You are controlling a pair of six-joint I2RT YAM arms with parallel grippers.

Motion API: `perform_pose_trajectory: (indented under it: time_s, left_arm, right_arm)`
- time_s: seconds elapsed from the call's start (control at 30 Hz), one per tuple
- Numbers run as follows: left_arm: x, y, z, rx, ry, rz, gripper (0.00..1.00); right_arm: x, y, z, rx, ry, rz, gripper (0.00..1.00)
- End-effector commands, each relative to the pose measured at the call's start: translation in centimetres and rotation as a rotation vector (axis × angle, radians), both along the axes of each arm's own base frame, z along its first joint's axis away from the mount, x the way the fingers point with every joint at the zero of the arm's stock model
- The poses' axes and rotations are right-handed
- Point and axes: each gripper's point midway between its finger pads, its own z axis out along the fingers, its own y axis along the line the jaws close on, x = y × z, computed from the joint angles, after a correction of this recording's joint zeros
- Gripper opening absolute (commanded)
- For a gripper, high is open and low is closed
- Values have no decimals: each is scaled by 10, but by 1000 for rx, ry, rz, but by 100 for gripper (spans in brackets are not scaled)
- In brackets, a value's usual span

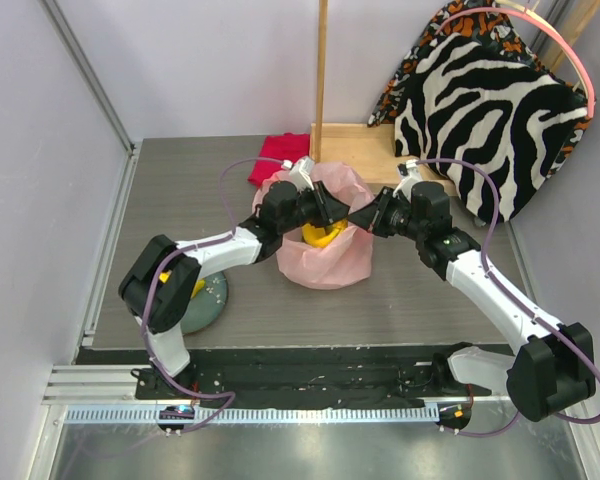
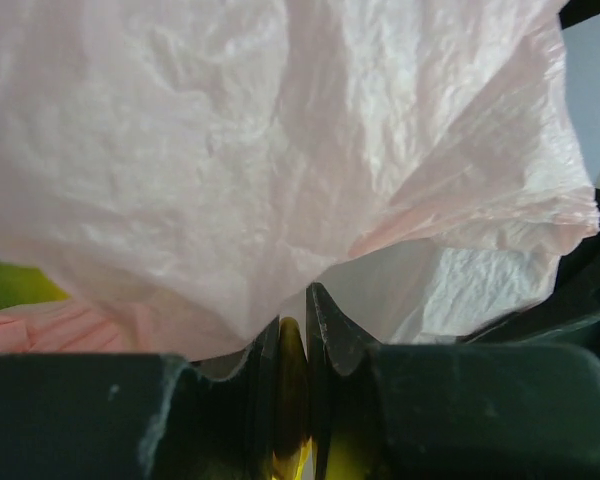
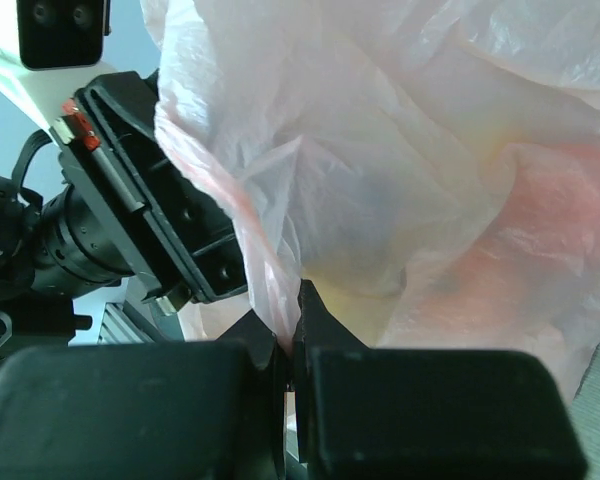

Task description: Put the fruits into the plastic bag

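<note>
Pink bag point(image 1: 326, 266), yellow bananas point(image 1: 323, 237), zebra-striped cushion point(image 1: 485, 112)

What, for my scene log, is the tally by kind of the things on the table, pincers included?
Pincers: 2, left pincer and right pincer, the left shut on a banana, the right on the bag
Plastic bag: 1
Banana bunch: 1, inside the bag
Red cloth: 1
Plate: 1
Total: 6; other fruits cannot be made out, so uncounted

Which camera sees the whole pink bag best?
Top external: the plastic bag shows whole, held open by the right end effector. Both wrist views show only part of the bag, close up.
</note>
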Motion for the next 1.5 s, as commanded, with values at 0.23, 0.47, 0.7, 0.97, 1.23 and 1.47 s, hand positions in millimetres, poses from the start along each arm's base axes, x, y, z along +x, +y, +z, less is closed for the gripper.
perform_pose_trajectory:
  time_s: [0.23,0.47,0.7,0.97,1.23,1.47]
  left_arm:
    - [-1,20,25,94,-175,27,60]
    - [-17,42,40,152,-248,31,88]
    - [-53,87,64,345,-412,-4,89]
    - [-47,152,84,616,-567,177,97]
    - [-14,141,67,778,-547,144,100]
    - [-11,118,66,705,-571,81,100]
  right_arm:
    - [8,0,7,8,-35,-12,1]
    - [10,-3,6,-28,-42,-11,1]
    - [3,-7,18,-129,-81,53,1]
    - [-16,-15,4,-299,-24,181,1]
    - [-29,-10,-7,-274,14,237,1]
    - [-32,-12,-5,-277,2,238,1]
